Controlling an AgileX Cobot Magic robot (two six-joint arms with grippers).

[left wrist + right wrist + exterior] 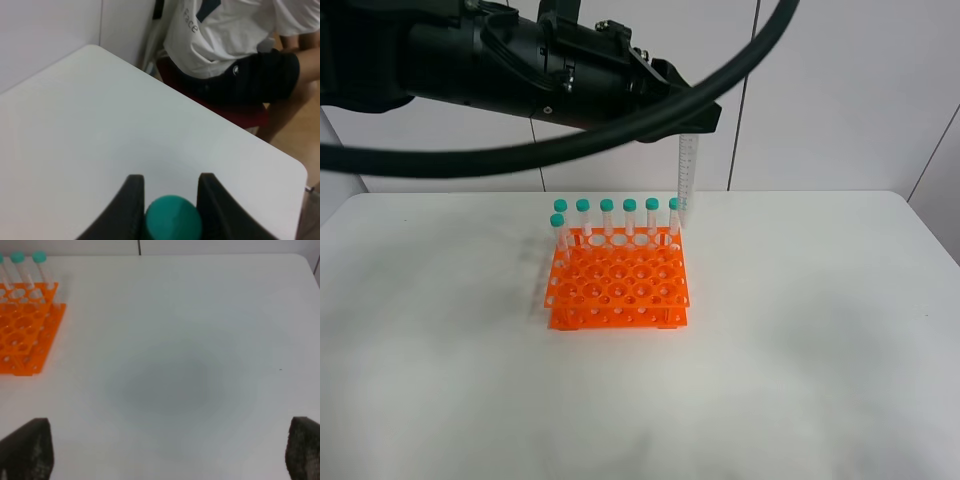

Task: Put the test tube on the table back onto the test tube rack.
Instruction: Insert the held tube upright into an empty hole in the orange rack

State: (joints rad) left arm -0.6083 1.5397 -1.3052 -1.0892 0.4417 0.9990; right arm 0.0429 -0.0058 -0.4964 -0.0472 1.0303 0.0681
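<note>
Exterior high view: the orange test tube rack (620,280) stands mid-way across the counter (840,330), with capped tubes (607,220) along its far row. Over its far right corner the test tube (688,165) hangs upright, its graduations too small to read. The left gripper (170,180) has its jaws clamped on the teal cap (173,217). A seated person's shirt (220,35) shows "ace". The right gripper (165,450) has its jaws wide, holding nothing.

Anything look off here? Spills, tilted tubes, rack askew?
Nothing stands out. The rack sits flat on the table, and the racked tubes are upright and capped. The held tube hangs upright in the left gripper by the rack's back right corner. No spill or damage is visible.
</note>
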